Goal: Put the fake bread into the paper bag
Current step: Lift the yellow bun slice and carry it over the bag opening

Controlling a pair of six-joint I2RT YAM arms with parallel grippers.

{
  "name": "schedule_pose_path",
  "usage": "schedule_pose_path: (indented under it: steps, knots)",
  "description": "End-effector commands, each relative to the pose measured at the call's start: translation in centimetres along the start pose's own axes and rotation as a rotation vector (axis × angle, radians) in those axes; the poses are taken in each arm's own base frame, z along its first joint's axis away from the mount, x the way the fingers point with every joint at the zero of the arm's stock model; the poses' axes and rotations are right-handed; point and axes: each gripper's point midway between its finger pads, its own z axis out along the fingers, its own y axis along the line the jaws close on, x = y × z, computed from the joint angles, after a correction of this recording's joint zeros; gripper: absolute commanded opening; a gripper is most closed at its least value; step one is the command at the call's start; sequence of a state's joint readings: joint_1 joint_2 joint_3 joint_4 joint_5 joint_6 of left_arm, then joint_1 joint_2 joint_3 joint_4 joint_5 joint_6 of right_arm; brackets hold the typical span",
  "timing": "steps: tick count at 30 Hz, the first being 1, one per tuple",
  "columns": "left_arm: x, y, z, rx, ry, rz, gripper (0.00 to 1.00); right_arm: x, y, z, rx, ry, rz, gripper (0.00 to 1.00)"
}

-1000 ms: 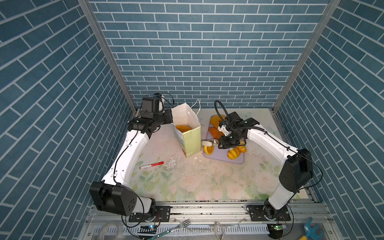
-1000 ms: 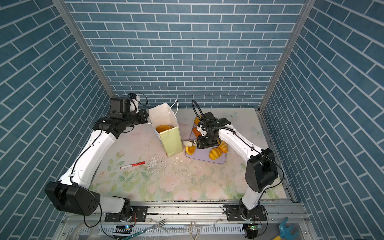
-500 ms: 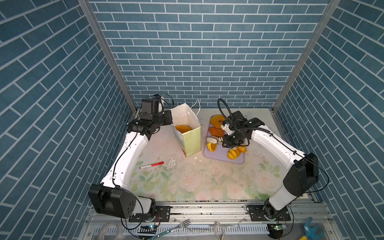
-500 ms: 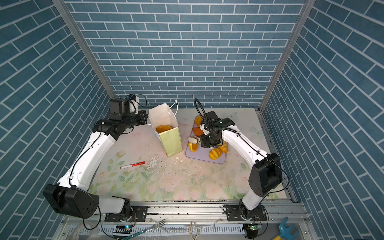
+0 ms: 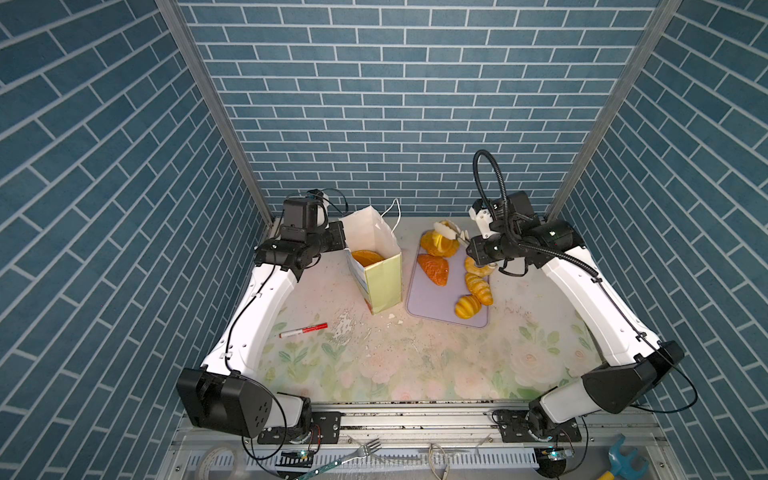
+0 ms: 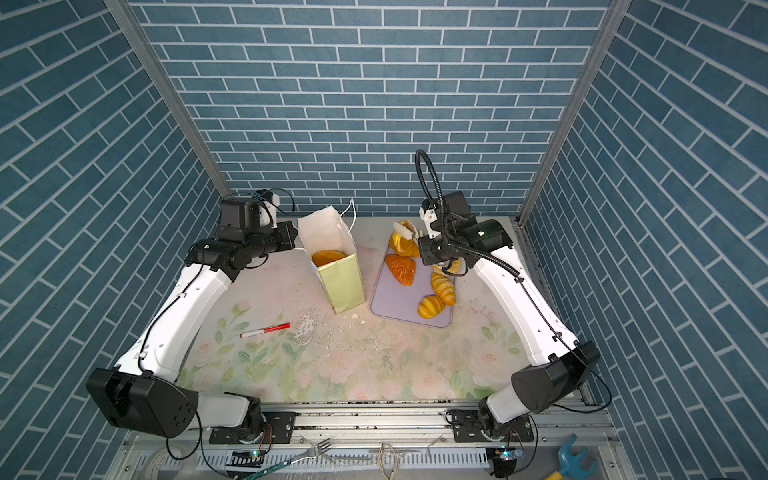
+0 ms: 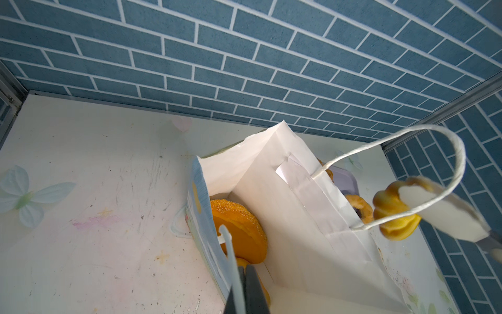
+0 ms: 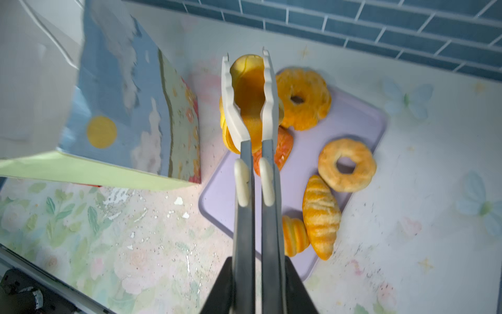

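Observation:
The paper bag [image 5: 382, 276] [image 6: 344, 286] stands open at the back of the table, with one large orange fake bread [image 5: 365, 257] [image 7: 239, 231] inside. My left gripper [image 7: 241, 271] [image 5: 341, 244] is shut on the bag's near cord handle at its rim. My right gripper [image 8: 245, 62] [image 5: 446, 229] has long tong fingers and is shut on a yellow ridged roll [image 8: 250, 92] [image 7: 394, 214]. The roll hangs above the far end of the lilac tray [image 5: 428, 303], right of the bag's mouth. On the tray lie a brownish-red croissant [image 5: 434, 268], two doughnuts [image 8: 312, 114] [image 8: 361, 174], a croissant [image 8: 320, 214] and a roll [image 8: 294, 235].
A red marker [image 5: 303, 330] [image 6: 265, 330] lies on the flowered tabletop left of the bag's front. White flakes [image 5: 343, 328] are scattered in front of the bag. The bag's far cord handle [image 7: 434, 163] loops up between the bag and the held roll. Brick walls close the back and sides.
My right gripper closed on the ridged roll at the tray's near left and lifted it up and back, above the tray's far end. The left arm and bag stayed still.

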State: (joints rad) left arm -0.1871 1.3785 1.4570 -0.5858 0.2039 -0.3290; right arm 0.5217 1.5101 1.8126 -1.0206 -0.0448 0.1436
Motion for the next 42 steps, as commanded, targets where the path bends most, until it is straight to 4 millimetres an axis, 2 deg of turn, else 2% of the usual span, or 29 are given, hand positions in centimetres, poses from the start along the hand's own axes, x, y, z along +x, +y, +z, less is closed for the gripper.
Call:
schedule_pose_path:
  steps: [1, 4, 6, 8, 12, 15, 18, 27, 32, 36, 42]
  knots:
    - [-0.4, -0.2, -0.5, 0.012, -0.022, -0.001, 0.00, -4.8, 1.2, -3.6, -0.018, -0.192, -0.119, 0.23]
    - [-0.4, -0.1, -0.5, 0.010, -0.021, -0.001, 0.00, -8.0, 2.5, -5.7, -0.034, -0.293, -0.192, 0.23]
    - [-0.5, -0.1, -0.5, 0.009, -0.023, -0.001, 0.00, -9.7, 4.1, -6.8, -0.070, -0.353, -0.245, 0.23]
    - [-0.5, -0.1, -0.5, 0.009, -0.025, -0.003, 0.00, -10.9, 5.7, -7.2, -0.103, -0.392, -0.292, 0.23]
    - [-0.4, 0.0, -0.5, 0.004, -0.026, -0.010, 0.00, -11.2, 11.2, -7.0, -0.267, -0.406, -0.439, 0.24]
    - [-0.4, 0.1, -0.6, 0.000, -0.028, -0.012, 0.00, -10.9, 13.6, -6.1, -0.323, -0.381, -0.494, 0.24]
    - [-0.4, 0.2, -0.8, -0.006, -0.035, -0.012, 0.00, -10.3, 14.7, -4.0, -0.350, -0.327, -0.508, 0.24]
    - [-0.2, 0.5, -0.9, -0.022, -0.036, -0.024, 0.00, -7.8, 15.4, 2.2, -0.336, -0.173, -0.498, 0.25]
    - [-0.1, 0.6, -0.7, -0.027, -0.032, -0.032, 0.00, -7.1, 15.6, 4.2, -0.320, -0.125, -0.504, 0.30]
    - [-0.2, 0.5, -0.7, -0.022, -0.033, -0.037, 0.00, -7.3, 15.5, 4.5, -0.308, -0.123, -0.503, 0.43]
    - [-0.3, 0.5, -0.8, -0.027, -0.039, -0.037, 0.00, -9.0, 14.6, 2.5, -0.246, -0.194, -0.486, 0.47]
